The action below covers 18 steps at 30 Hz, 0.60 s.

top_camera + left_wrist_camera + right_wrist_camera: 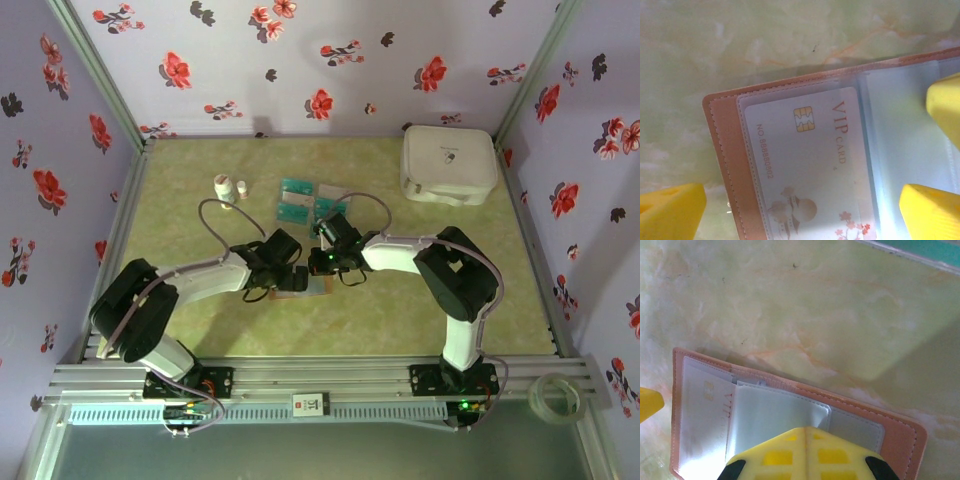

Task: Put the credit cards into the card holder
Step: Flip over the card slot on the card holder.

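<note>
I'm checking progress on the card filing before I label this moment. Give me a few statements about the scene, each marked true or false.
1. The card holder lies open on the table. True.
2. A VIP card is tucked inside it. True.
3. The left end effector is shut. False: its fingers stand wide apart.
4. Every credit card is already in the holder. False: several credit cards lie on the table beyond it.
5. The white case sits at the far left. False: the white case is in the far right corner.
</note>
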Motion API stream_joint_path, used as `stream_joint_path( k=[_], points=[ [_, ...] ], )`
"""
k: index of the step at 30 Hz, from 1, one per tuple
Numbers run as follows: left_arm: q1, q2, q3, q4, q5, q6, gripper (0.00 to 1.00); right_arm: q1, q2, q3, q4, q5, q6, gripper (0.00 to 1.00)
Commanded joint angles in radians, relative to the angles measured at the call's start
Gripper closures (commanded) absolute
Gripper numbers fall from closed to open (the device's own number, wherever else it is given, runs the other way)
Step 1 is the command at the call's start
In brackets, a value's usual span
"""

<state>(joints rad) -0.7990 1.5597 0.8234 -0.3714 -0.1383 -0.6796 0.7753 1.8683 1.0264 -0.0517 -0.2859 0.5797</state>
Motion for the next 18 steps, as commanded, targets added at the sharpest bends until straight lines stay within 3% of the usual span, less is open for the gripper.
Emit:
stream_joint_path(
  k=[1,5,11,18],
  points=[
    [-0.013,0.021,-0.015,0.011,-0.030,-0.016,0.00,0.008,0.016,0.005,-0.004,-0.007,0.013,1.00],
    [-0.016,0.032,-0.023,0.006,-0.043,-0.018,0.00,0.007,-0.012,0.010,-0.017,-0.002,0.009,0.98],
    [-0.017,0.029,-0.037,0.011,-0.050,-0.030,0.00,-0.003,-0.078,0.002,-0.042,0.030,0.009,0.74],
    [-0.017,0.023,-0.041,0.012,-0.050,-0.029,0.00,-0.007,-0.079,-0.021,-0.034,0.037,0.020,0.67]
  ],
)
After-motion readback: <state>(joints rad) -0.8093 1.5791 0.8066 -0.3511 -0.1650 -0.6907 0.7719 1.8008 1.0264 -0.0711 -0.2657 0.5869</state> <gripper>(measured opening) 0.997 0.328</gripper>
